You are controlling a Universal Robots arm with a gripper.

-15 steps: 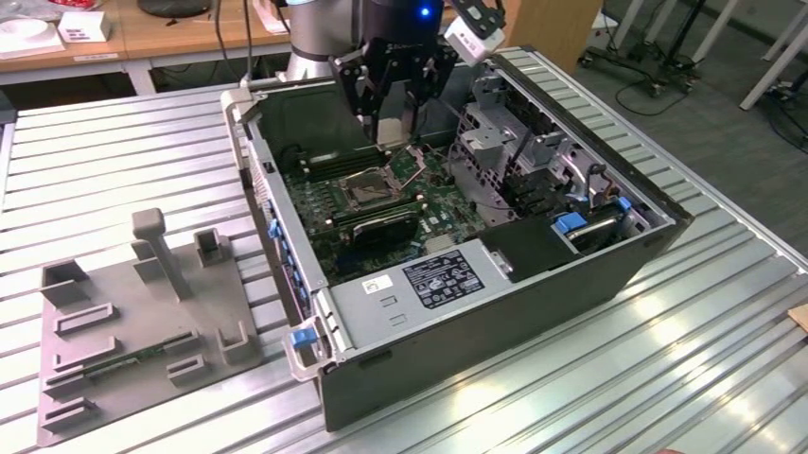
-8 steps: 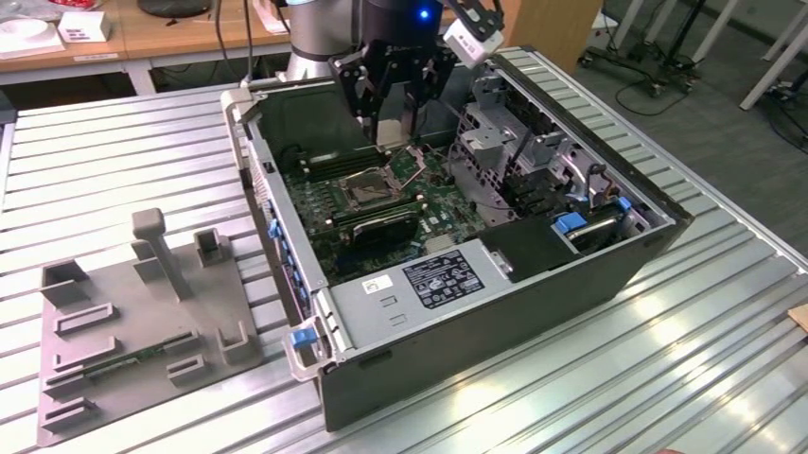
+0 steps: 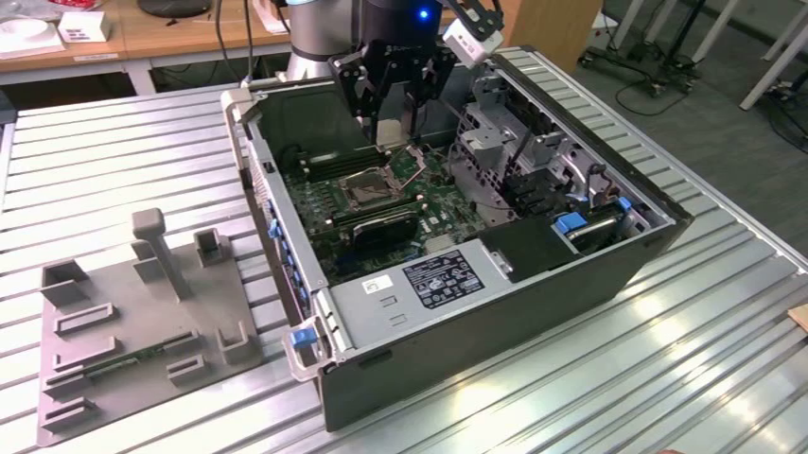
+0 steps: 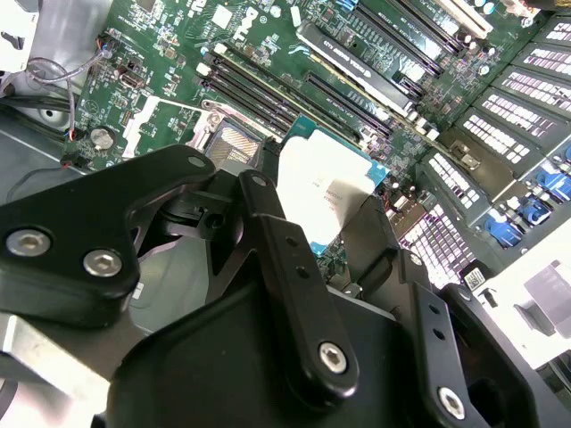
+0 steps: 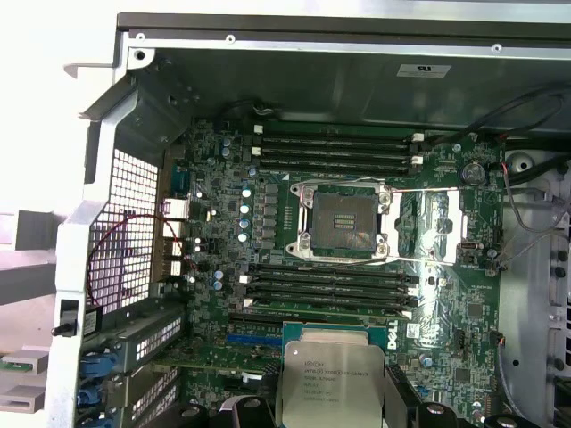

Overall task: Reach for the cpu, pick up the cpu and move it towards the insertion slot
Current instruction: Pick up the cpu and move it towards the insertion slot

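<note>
The black claw (image 3: 394,121) is seen closed on the small square cpu with a pale silver face (image 5: 328,385), held by its edges above the green circuit board (image 5: 446,267) inside the open black computer case (image 3: 505,312). In the first wrist view, the square insertion slot with a shiny metal frame and dark centre (image 5: 345,220) lies open, apart from the cpu. Between cpu and slot, 4 long black memory slots (image 5: 330,287) are noted. A metal drive cage (image 3: 531,151) stands close beside the claw. On the ribbed metal surface (image 3: 114,161), a grey plastic fixture (image 3: 139,331) sits close beside the case.
</note>
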